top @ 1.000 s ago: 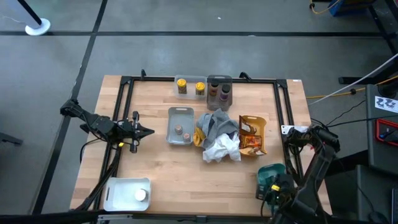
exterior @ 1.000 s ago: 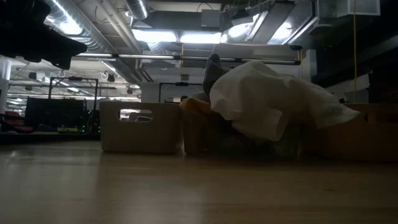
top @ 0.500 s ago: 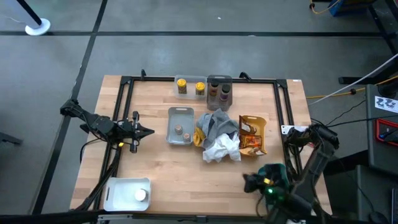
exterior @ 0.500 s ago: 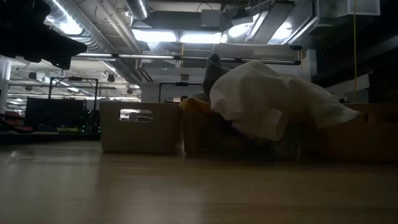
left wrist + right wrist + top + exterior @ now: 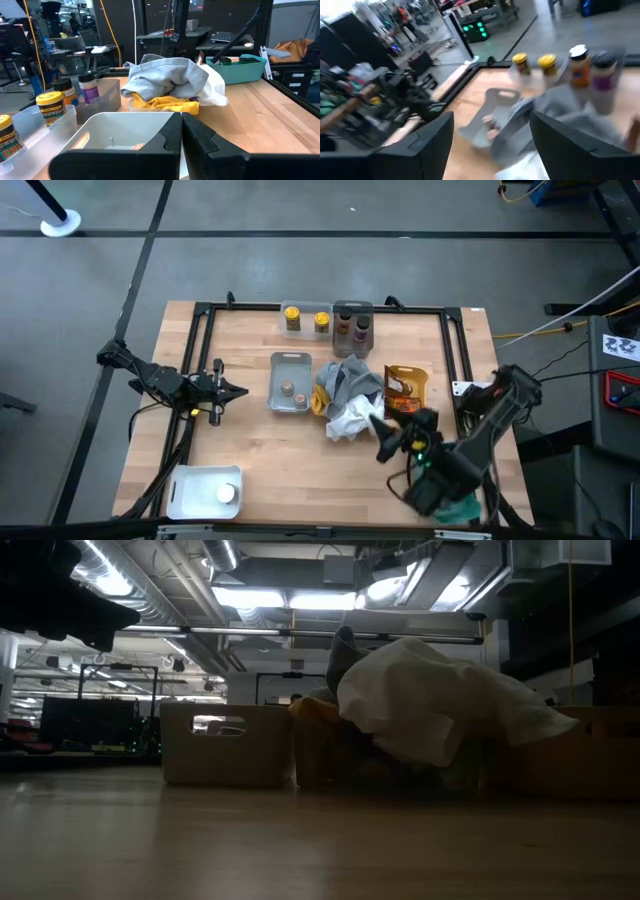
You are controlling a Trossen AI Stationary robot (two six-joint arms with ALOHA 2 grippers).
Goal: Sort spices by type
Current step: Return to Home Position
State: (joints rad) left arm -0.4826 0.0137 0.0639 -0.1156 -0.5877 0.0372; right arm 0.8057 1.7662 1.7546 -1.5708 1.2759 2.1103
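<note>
Hovering right gripper [image 5: 384,441], fingers spread wide, lower right of centre, beside brown packets [image 5: 408,390]; left gripper [image 5: 238,390], fingers pressed together, mid-left near grey tray [image 5: 290,358].

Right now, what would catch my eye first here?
A crumpled heap of grey and white cloths sits in the middle of the table. The right gripper hangs open just beside it. Two yellow jars stand in a clear tray at the back edge.

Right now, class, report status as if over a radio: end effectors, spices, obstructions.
Left end effector shut, waiting at left. Right end effector open, empty, near the cloths. Yellow jars, brown packets already binned.
</note>
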